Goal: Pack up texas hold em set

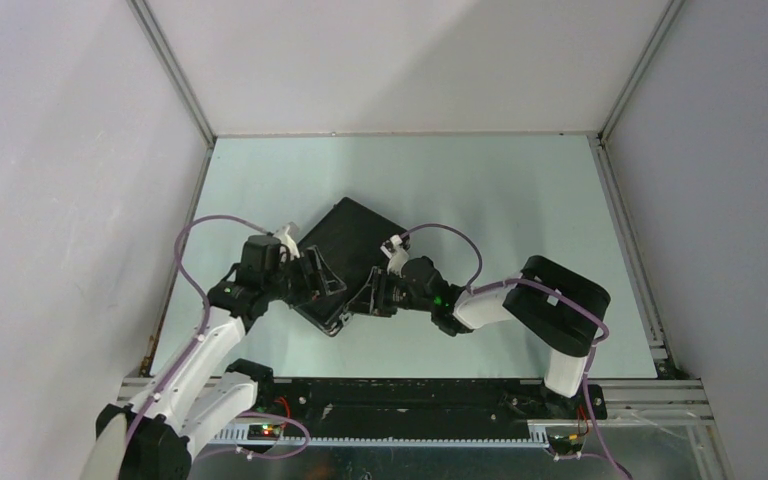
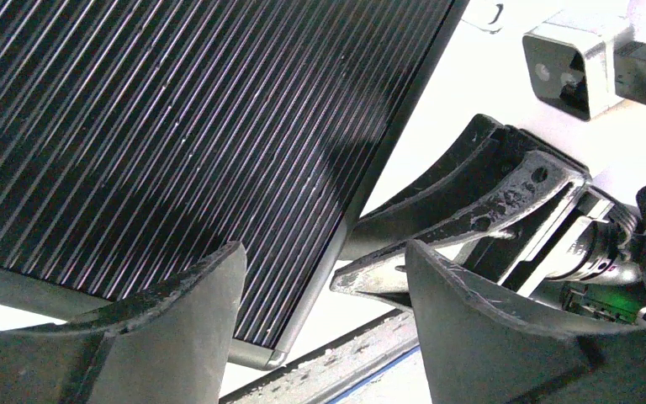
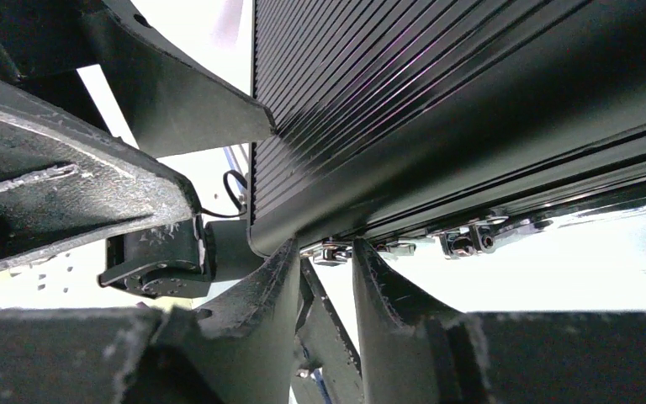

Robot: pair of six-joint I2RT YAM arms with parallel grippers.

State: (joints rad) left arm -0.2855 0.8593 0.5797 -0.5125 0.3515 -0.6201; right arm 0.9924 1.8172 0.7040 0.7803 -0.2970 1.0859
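The black ribbed briefcase (image 1: 352, 232) lies shut and slanted on the table; it also shows in the left wrist view (image 2: 177, 126) and the right wrist view (image 3: 437, 93). My left gripper (image 1: 322, 288) is open, its fingers straddling the case's near corner (image 2: 324, 248). My right gripper (image 1: 365, 297) sits at the case's front edge, its fingers a narrow gap apart (image 3: 326, 246) and not yet closed on a metal latch (image 3: 330, 251). A second latch (image 3: 467, 241) shows further along. Chips, cards, dice and triangle are out of view.
The two grippers are close together at the case's near corner; the right gripper's fingers (image 2: 471, 198) show in the left wrist view. Grey side walls (image 1: 60, 200) enclose the pale table (image 1: 520, 200). The table's front rail (image 1: 410, 385) runs just behind the arms.
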